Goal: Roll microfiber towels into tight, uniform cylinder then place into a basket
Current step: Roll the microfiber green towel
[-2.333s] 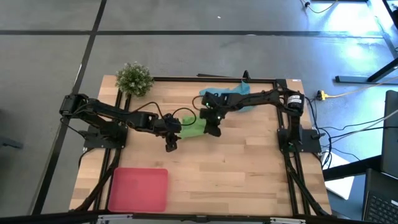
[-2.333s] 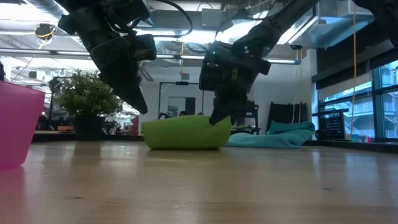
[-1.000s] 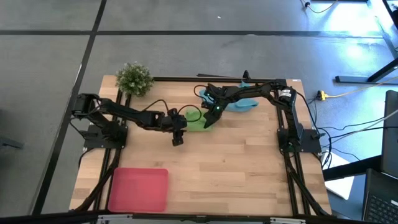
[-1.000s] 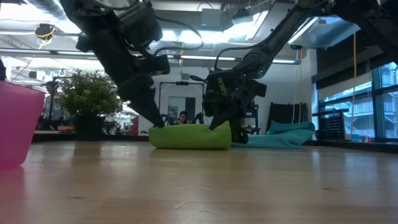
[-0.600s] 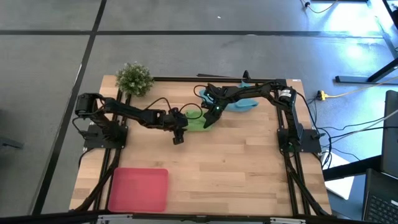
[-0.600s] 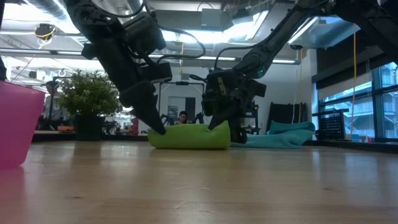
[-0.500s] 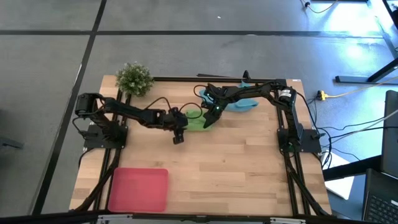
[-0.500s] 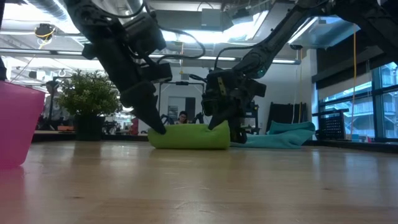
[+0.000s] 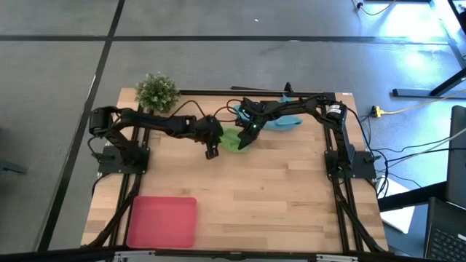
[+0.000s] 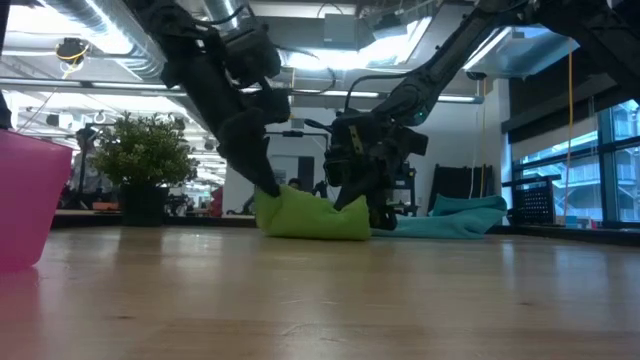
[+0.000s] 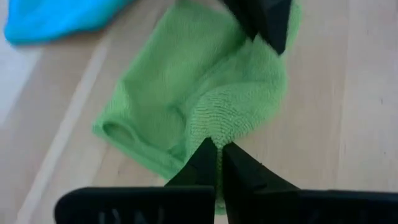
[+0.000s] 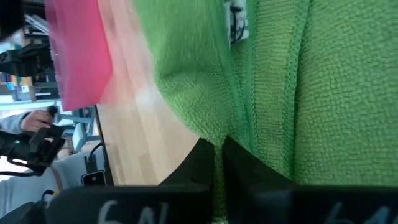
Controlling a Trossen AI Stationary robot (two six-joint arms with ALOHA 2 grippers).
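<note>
Now both hands pinching green towel (image 9: 233, 140), blue towel (image 9: 280, 116) behind

Two dark, near-black jointed arms, matte finish, built of slim tubular links with bulkier boxy joint housings. Left arm (image 9: 156, 124): black cable looping loose above forearm. Right arm (image 9: 306, 111): pale round marking at joint near base. Both bases bolted to black frame rails at table sides, cabling trailing off right base. Left gripper (image 11: 217, 163): two black tapered fingers, pointed tips, smooth plastic, mounted on flat black crossbar. Right gripper (image 12: 219, 163): same pattern; crossbar carries faint embossed lettering.
</note>
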